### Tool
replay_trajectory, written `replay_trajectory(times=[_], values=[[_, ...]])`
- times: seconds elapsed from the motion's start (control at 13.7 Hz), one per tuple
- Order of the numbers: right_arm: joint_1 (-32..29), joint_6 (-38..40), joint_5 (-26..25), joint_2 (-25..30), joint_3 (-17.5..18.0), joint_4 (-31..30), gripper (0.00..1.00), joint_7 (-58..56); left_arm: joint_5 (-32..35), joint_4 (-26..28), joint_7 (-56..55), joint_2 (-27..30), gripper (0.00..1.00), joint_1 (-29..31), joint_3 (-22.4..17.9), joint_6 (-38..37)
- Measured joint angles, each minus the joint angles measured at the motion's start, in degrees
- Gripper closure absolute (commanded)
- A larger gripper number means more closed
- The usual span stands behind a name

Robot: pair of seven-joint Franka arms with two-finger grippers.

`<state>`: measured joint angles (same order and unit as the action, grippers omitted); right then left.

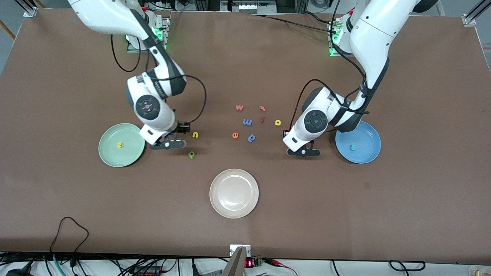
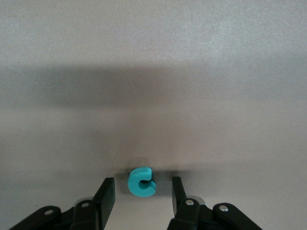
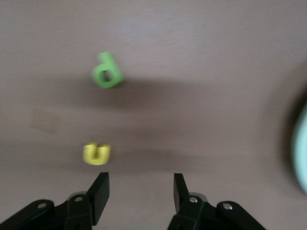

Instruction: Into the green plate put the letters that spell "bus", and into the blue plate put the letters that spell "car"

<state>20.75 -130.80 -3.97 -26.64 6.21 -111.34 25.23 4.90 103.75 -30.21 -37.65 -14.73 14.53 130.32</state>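
Teal c [image 2: 141, 182] sits between the open left pincer [image 2: 143, 191].
Right pincer [image 3: 141, 191] is open too, yellow u [image 3: 96, 154] just beside it.

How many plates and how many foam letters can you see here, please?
Plates: 3 (green plate, white plate, blue plate)
Letters in plates: 2 (yellow s, teal r)
Letters on the table: 10 (yellow u, green d, teal c, yellow a, pink w, pink r, blue m, red i, orange e, blue p)
Total: 15
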Motion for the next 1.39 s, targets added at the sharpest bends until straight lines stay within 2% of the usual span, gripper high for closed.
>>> replay_trajectory(times=[0.29,0.37,0.51,0.66,0.95,1.24,1.39], values=[[3.25,-5.61,0.00,-1.76,0.31,-1.90,0.40,5.67,0.00,0.00,0.00,-0.51,0.59,-0.01,-0.03,0.62],[3.25,-6.05,0.00,-2.28,0.27,-1.90,0.40,5.83,0.00,0.00,0.00,-0.51,0.64,0.00,-0.03,0.64],[3.24,-6.97,0.00,-3.17,0.16,-1.91,0.43,6.30,0.00,-0.03,0.00,-0.48,0.81,0.00,0.01,0.79],[3.24,-8.28,0.00,-3.95,0.16,-1.90,0.43,6.54,0.00,-0.08,0.00,-0.40,0.90,0.07,0.01,0.90],[3.24,-10.26,0.01,-4.82,0.13,-1.89,0.44,6.75,0.01,-0.30,0.01,0.27,0.93,1.77,-0.20,-1.24],[3.24,-11.62,0.01,-5.51,0.09,-1.85,0.48,6.83,0.11,-1.18,1.11,7.48,0.93,7.11,-0.32,-14.35],[3.24,-11.80,0.01,-5.77,0.04,-1.85,0.57,6.86,0.22,-1.00,6.26,10.57,0.93,12.03,-0.51,-18.71]])
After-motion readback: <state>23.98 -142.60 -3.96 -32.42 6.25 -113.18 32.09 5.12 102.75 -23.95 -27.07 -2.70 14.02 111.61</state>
